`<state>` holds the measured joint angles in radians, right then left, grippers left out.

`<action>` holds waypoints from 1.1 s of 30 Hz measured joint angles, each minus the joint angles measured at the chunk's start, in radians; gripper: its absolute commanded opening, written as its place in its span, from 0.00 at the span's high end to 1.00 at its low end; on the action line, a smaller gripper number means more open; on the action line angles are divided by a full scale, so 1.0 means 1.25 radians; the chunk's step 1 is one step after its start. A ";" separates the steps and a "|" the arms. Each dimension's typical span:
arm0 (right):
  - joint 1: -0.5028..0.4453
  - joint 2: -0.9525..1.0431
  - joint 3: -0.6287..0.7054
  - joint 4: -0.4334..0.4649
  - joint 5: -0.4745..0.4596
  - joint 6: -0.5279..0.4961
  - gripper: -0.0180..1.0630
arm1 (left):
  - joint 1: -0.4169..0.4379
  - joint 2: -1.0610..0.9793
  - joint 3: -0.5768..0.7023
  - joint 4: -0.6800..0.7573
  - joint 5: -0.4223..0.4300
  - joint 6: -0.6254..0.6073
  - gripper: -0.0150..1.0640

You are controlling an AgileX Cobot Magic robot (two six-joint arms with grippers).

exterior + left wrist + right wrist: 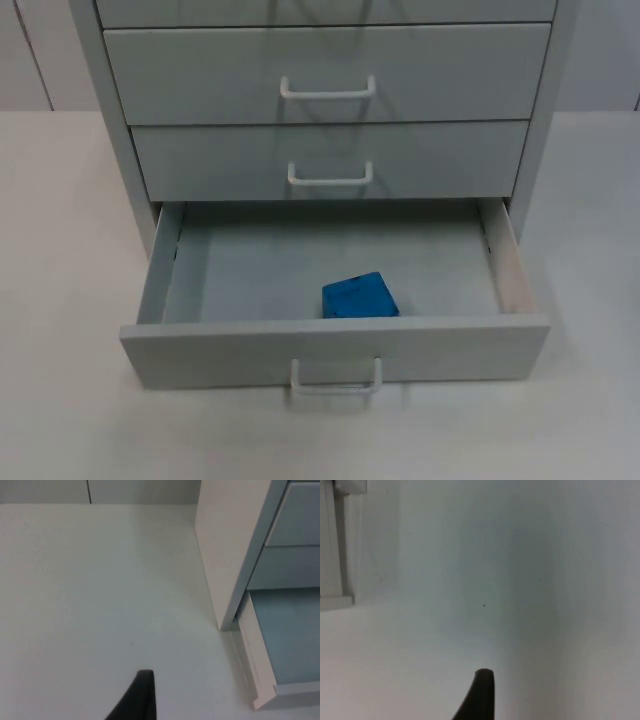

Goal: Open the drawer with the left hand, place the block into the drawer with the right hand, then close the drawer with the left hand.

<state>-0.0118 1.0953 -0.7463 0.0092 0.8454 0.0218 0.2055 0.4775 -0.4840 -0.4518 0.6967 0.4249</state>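
We see the small blue block (360, 296) lying inside the open bottom drawer (335, 350) of the grey cabinet (325, 70), near its front wall. Our left gripper (142, 695) hangs over the white table (90, 595) beside the cabinet; our right gripper (481, 695) hangs over bare table too, both away from the block.

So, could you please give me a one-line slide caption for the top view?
Blue block lying near the front of the open bottom drawer of the grey cabinet.
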 measured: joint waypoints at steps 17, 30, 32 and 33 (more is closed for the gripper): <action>0.000 0.000 0.000 -0.002 -0.007 -0.003 0.26 | 0.000 0.041 0.000 -0.048 0.024 0.000 0.45; 0.000 0.000 0.000 -0.002 -0.007 -0.003 0.26 | 0.000 0.243 -0.050 -0.200 0.090 0.119 0.99; 0.000 0.000 0.000 -0.002 -0.007 -0.003 0.26 | 0.000 0.273 -0.093 -0.215 0.106 0.132 0.99; 0.000 0.000 0.000 -0.002 -0.007 -0.003 0.26 | -0.006 0.283 -0.115 -0.219 0.112 0.134 0.99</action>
<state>-0.0118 1.0953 -0.7463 0.0072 0.8362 0.0178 0.1981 0.8316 -0.6273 -0.7257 0.8365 0.5924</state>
